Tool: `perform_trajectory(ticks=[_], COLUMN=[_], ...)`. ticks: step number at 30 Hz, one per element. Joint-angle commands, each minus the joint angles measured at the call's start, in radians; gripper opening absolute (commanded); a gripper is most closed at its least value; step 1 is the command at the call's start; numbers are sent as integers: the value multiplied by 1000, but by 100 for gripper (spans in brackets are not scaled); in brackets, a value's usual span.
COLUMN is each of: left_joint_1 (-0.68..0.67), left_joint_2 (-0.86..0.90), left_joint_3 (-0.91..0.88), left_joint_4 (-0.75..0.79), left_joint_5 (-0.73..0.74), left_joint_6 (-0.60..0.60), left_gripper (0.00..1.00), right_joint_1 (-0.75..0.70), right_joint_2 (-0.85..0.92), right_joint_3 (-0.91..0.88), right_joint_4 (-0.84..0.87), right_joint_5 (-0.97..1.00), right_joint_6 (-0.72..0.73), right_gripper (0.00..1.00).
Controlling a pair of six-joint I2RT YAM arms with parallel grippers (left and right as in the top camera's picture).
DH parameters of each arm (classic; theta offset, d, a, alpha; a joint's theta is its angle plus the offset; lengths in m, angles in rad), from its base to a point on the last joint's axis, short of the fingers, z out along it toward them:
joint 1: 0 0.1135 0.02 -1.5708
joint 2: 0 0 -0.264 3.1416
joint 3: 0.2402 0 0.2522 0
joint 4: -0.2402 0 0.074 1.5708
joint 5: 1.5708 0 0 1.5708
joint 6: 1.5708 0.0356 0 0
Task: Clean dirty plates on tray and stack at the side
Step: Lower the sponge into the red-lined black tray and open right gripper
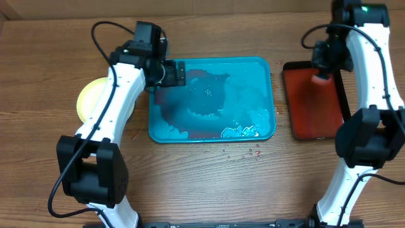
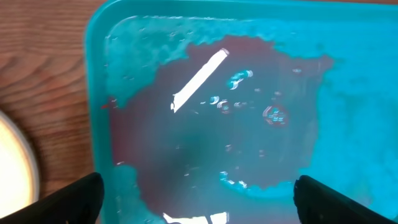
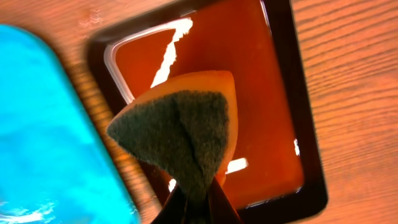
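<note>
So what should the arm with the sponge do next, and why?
Probably lower the sponge into the red tray and release: the right gripper holds it over that tray, while the turquoise tray carries only reddish water, no plates, and a yellow plate lies beside it.

**A wooden table with two trays and a plate**

We see a brown wood-grain table (image 1: 190, 190) with three things lying side by side on it. The turquoise tray (image 1: 250, 79) sits flat near the middle, its bottom wet with a reddish pool. To its right, a little apart, lies a smaller red tray (image 1: 310, 111) with a black rim. On the left, just beside the turquoise tray, a pale yellow plate (image 1: 88, 98) rests on the wood, only partly in view. A few small red specks (image 1: 250, 153) dot the wood in front of the turquoise tray's right corner.
</note>
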Motion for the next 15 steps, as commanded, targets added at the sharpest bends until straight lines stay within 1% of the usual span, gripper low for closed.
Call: perform_trajectory(ticks=[1,5,9,12,15], left_joint_1=[-27,-38,-37,-37,-37], left_joint_2=[3,5,5,5,5], left_joint_3=[16,11,10,10,10], left_joint_4=[17,27,31,39,43], left_joint_5=[7,7,6,6,6], left_joint_6=[11,11,12,12,11], left_gripper=[100,100,100,100,100], right_joint_1=[-40,-64,-67,-67,-67], right_joint_2=[-18,-18,-18,-18,-18], right_joint_3=[-135,-307,-428,-478,-479], right_joint_4=[67,202,315,375,392], right_joint_5=[-74,-89,-89,-87,-85], right_joint_6=[-153,-225,-301,-308,-308], right_gripper=[4,4,4,5,12])
